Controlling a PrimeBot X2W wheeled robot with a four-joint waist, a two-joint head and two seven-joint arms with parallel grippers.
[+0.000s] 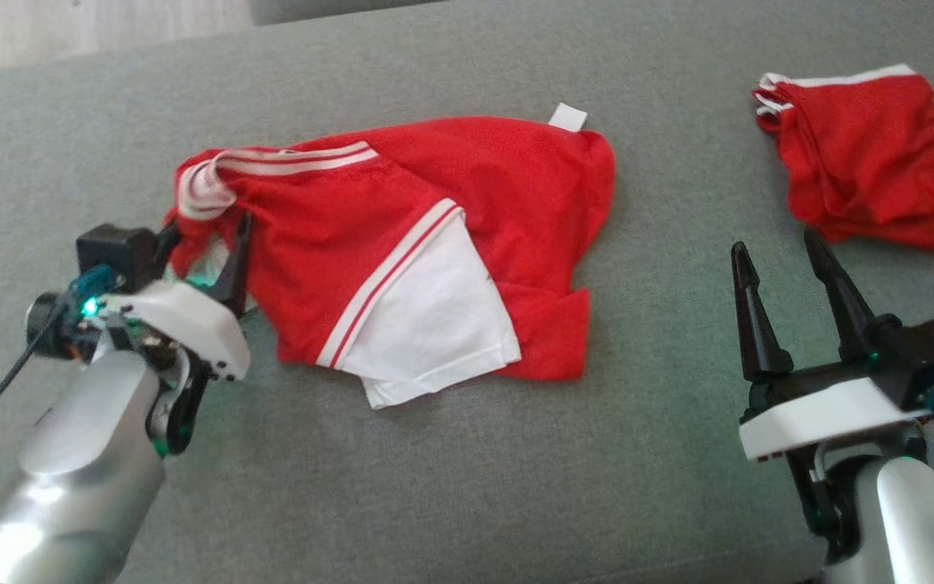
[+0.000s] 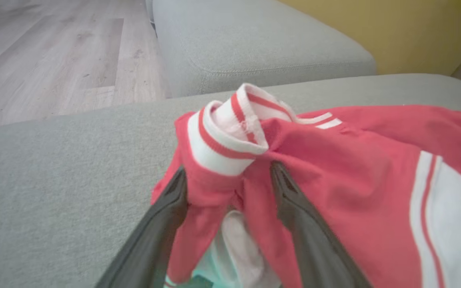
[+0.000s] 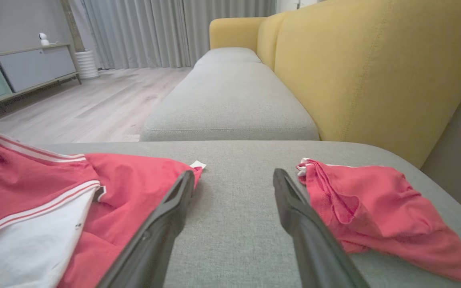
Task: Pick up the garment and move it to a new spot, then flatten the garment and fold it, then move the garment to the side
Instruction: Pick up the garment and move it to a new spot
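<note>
**On the cushion: shirt collar between wide left fingers**

Toward the left half of the grey cushion (image 1: 467, 487), a red and white shirt (image 1: 402, 243) is spread out, crumpled, with its striped collar (image 2: 222, 136) turned to the left edge. The left gripper (image 1: 206, 231) is set around the bunched cloth just below that collar, its jaws held wide with fabric between them. The right gripper (image 1: 775, 243) is held above bare cushion, jaws wide with nothing between them. Near the far right corner a second red garment (image 1: 864, 154) is laid, well apart from the shirt.
</note>
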